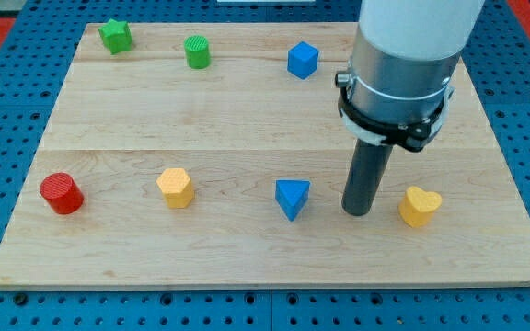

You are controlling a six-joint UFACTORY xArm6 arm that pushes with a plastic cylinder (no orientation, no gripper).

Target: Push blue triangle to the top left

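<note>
1. Nearest the board's bottom edge lies a row of small plastic blocks on the pale wooden table top [247, 138]: a red cylinder block [61, 193] near the bottom-left corner, a yellow hexagonal block [175, 188] beside it toward the middle, the blue triangular block [292, 198] just right of centre, and a yellow heart-shaped block [419, 206] toward the bottom-right corner.
2. My tip [357, 211], the end of the dark rod, stands between the blue triangular block and the yellow heart-shaped block, just beside the triangle's right side, apparently not touching it. There are no jaws to open or close; the rod only pushes.
3. The triangle looks light, rigid and smooth, so it should slide easily on the wood but may spin off a slanted face. I judge the push should bear on its lower-right side, aimed at the top-left corner.
4. Along the top edge sit a green star-shaped block [115, 36] at the top-left corner, a green cylinder block [197, 51] and a blue cube block [303, 60].
</note>
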